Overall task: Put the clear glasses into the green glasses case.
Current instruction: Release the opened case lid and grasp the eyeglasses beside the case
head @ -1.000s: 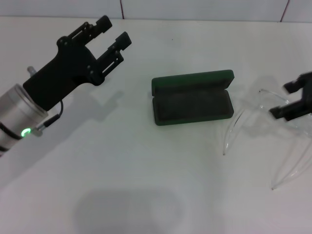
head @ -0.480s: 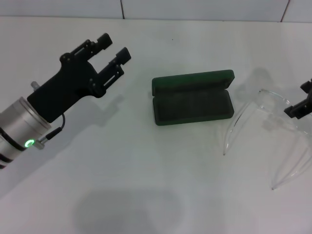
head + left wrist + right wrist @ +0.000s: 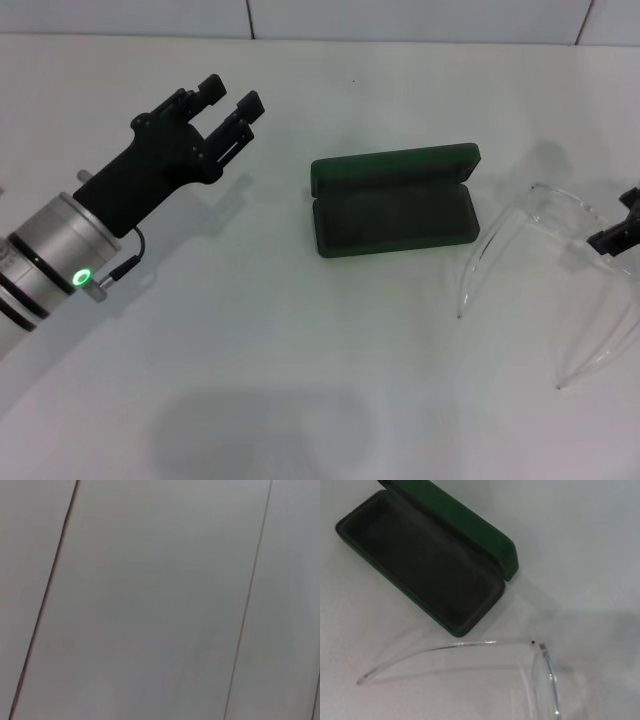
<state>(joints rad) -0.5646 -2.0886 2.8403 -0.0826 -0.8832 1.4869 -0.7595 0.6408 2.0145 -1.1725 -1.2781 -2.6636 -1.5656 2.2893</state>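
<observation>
The green glasses case [image 3: 395,205] lies open in the middle of the white table, lid tipped back and dark lining empty; the right wrist view shows it too [image 3: 420,565]. The clear glasses [image 3: 560,200] rest on the table just right of the case, arms unfolded and pointing toward me, with one arm and the lens corner [image 3: 470,644] seen beside the case. My right gripper [image 3: 620,232] shows only as a dark piece at the right edge, next to the lens. My left gripper [image 3: 230,100] hangs open and empty at the far left, well away from the case.
The white table [image 3: 300,380] runs back to a tiled wall [image 3: 400,18]. My left arm's silver forearm [image 3: 45,265] crosses the left side of the table. The left wrist view holds only pale wall tiles [image 3: 160,600].
My right gripper has moved to the right and down toward the glasses, and is almost out of frame. My left gripper has turned and shifted a little. Glasses and case have stayed put.
</observation>
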